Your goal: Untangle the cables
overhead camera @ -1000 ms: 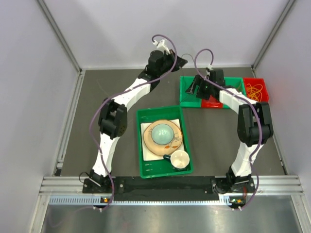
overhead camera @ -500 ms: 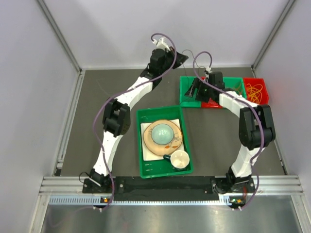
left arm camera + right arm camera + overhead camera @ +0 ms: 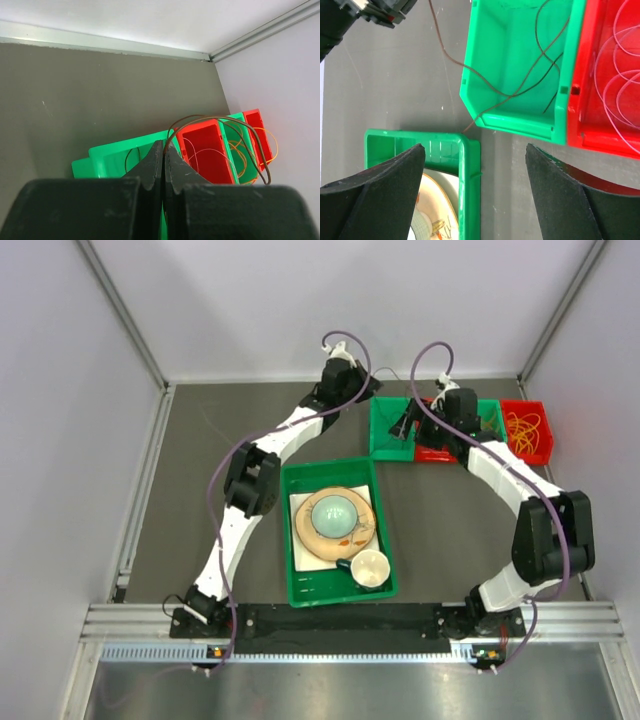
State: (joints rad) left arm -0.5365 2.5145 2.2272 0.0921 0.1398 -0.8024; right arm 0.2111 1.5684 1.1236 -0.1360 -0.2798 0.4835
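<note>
Left gripper holds a pinched brown cable above the green bin, lowering it to let go, with the right gripper wide open.

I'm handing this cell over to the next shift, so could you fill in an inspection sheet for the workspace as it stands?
Surface: dark grey tabletop, no damage seen.
Job's things: thin brown wire leads out of green open bin; yellow-orange wires coiled in red plastic bin.
Clutter: green plastic tray holding cream plate, teal bowl, white cup.
End effectors: left end effector shut on the thin brown wire; right end effector open, empty.
Cables: purple hoses loop along both arms.
Surroundings: white enclosure walls, aluminium rail in front.
</note>
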